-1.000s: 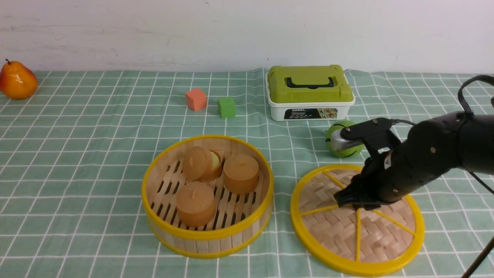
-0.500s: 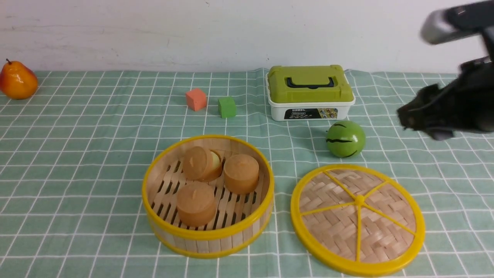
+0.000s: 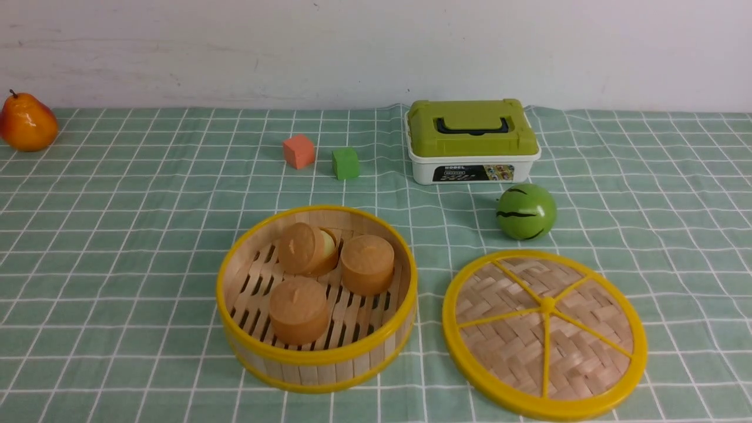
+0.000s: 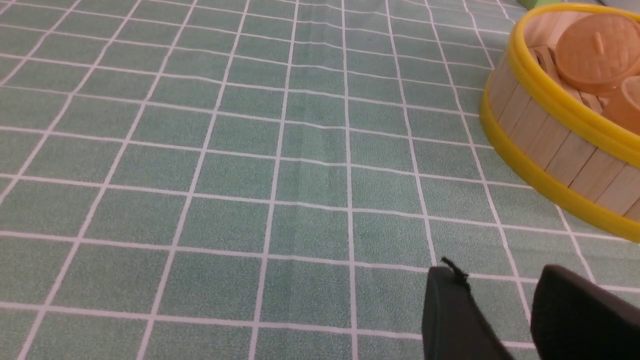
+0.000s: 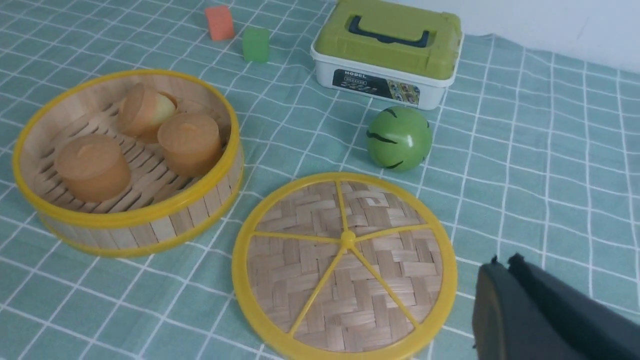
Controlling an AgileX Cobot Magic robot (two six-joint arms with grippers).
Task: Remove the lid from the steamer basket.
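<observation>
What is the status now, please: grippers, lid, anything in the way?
Left gripper slightly open, empty; right gripper shut, empty. Lid off, flat on cloth beside steamer basket. Green ball just behind lid, not touching.

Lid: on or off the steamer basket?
Off. The lid lies flat on the cloth beside the open steamer basket.

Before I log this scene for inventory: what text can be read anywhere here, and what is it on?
"MODEL": on the black label on the front of the box.
Smaller line under it on the same label: too small to read.
Nothing else in view shows any text.
</observation>
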